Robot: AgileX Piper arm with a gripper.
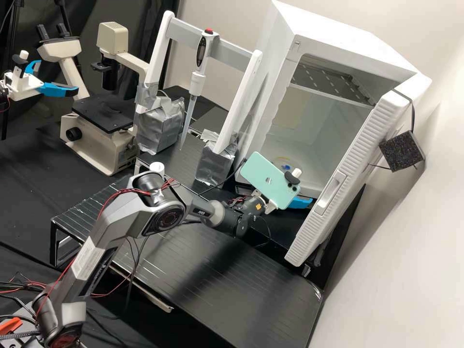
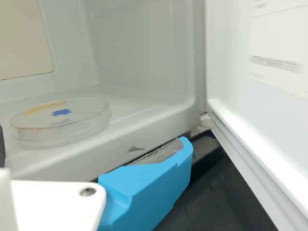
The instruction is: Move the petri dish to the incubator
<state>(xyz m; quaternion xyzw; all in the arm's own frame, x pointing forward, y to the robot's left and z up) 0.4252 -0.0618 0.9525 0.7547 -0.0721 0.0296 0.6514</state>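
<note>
The clear petri dish (image 1: 282,161), with a blue mark and a yellowish strip, lies flat on the white floor inside the incubator (image 1: 333,38). My gripper (image 1: 299,202) is low in front of the incubator's opening, partly hidden behind a mint-green phone mounted on the wrist. In the wrist view, one blue finger of my gripper (image 2: 91,166) is just outside the incubator's lower lip (image 2: 154,122), and a dark bit of the other is at the edge. The fingers stand wide apart, with nothing between them. Apart from them, the petri dish (image 2: 62,120) rests behind the lip.
The incubator door (image 1: 333,193) stands open beside the gripper. A wire shelf (image 1: 333,79) spans the incubator's upper part. A pipette (image 1: 195,82) hangs on a white stand, left of the incubator, with a microscope (image 1: 99,121) farther left. A black slatted platform (image 1: 212,280) lies below the arm.
</note>
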